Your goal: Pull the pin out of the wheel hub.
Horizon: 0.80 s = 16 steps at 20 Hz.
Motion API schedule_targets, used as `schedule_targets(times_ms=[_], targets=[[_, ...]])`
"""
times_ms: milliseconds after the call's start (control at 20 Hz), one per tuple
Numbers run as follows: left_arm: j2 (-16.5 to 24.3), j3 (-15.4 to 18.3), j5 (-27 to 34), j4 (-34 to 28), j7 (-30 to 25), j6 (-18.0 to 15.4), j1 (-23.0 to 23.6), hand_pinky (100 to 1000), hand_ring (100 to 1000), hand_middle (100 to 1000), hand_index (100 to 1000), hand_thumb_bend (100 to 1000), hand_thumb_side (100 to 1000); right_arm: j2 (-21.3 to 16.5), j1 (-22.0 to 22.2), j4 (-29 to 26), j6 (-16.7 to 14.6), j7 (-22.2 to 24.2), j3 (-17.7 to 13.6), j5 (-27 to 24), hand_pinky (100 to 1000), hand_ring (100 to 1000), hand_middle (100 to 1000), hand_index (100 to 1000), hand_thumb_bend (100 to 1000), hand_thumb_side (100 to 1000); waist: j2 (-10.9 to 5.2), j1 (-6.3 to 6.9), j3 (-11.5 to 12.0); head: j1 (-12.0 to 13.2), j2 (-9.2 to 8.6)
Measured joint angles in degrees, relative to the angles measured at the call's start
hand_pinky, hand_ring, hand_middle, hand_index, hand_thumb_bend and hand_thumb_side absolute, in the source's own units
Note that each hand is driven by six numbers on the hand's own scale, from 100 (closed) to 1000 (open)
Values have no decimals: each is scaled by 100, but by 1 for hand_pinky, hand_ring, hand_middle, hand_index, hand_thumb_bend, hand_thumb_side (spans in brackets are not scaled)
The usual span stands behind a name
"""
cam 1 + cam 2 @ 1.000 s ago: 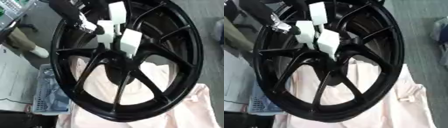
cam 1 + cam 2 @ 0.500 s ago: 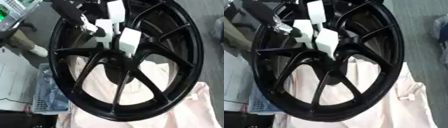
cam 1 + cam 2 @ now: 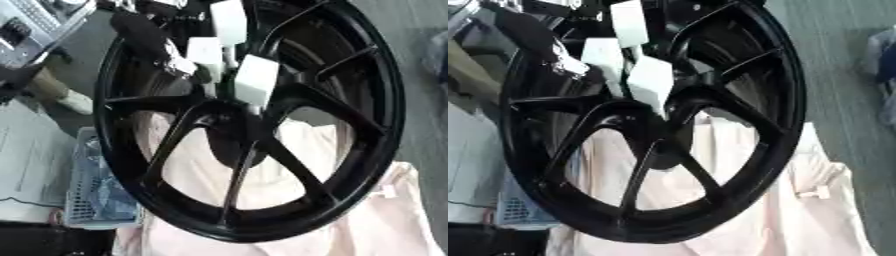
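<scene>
Item 1, wheel point(image 3: 262, 130): black, many-spoked, standing tilted and filling most of your view. Its lower rim rests on the cloth at about 6 o'clock; its hub point(image 3: 229, 117) sits near the middle of the picture.

Item 2, pin: you cannot make it out among the dark spokes and the white blocks at the hub.

Item 3, left hand point(image 3: 214, 55): your arm comes in from 11 o'clock, black with a silver joint, ending in a dark fingertip against a separate white block. Three pale blocks show, the lowest lying against the spokes just above the hub at 12 o'clock. Whether the fingers are curled round anything or merely laid on the wheel cannot be told.

Item 4, right hand: it shows in neither view.

Item 5, cloth point(image 3: 745, 210): pale pink, rumpled, spread beneath and behind the wheel from the centre to 5 o'clock, visible through the gaps between the spokes.

Item 6, basket point(image 3: 92, 195): light, perforated plastic, at 8 o'clock just outside the wheel's rim, with bluish contents you cannot identify.

Item 7, floor point(image 3: 842, 70): grey, running along 2 to 4 o'clock.

Item 8, equipment point(image 3: 35, 25): pale grey, at 10 o'clock in the upper corner, too blurred to name further.
</scene>
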Motion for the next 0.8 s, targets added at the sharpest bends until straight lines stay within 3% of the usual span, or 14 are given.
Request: schedule_targets(times_ms=[400, 800], targets=[[-39, -29, 96, 46, 0, 0, 2, 800, 765, 654, 793, 404, 544, 18, -6, 0, 2, -9, -8, -31, 658, 797, 760, 742, 100, 553, 0, 8, -16, 0, 51], [-41, -44, 130, -29, 8, 28, 1, 753, 656, 523, 724, 365, 526, 54, -5, 0, 17, -25, -19, -45, 659, 797, 761, 742, 100, 556, 0, 8, -16, 23, 51]])
